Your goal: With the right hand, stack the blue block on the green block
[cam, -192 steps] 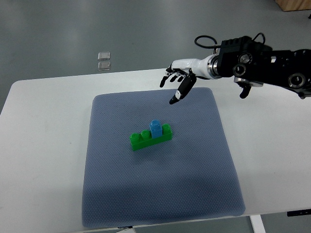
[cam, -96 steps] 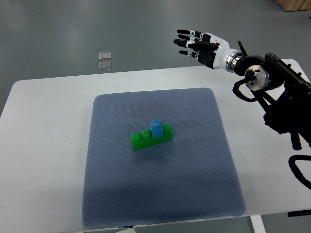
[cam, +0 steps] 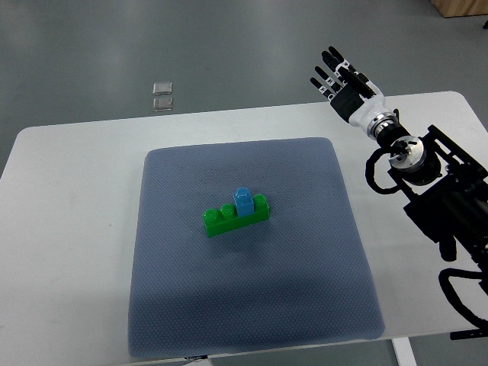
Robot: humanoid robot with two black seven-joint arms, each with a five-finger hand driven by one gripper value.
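Observation:
A small blue block (cam: 244, 201) stands upright on top of the long green block (cam: 235, 216), near the middle of the blue-grey mat (cam: 252, 305). My right hand (cam: 341, 79) is raised at the far right edge of the table, well away from both blocks. Its fingers are straight and spread, holding nothing. The black right arm (cam: 435, 191) runs down the right side of the picture. No left arm shows.
The mat lies on a white table (cam: 69, 229). Two small clear squares (cam: 162, 95) lie on the grey floor beyond the table's far edge. A wooden corner (cam: 461, 8) shows at the top right.
My right hand has pulled back from over the mat's far edge, swung right and turned fingers-up. The arm now lies along the right side. The blocks have not moved.

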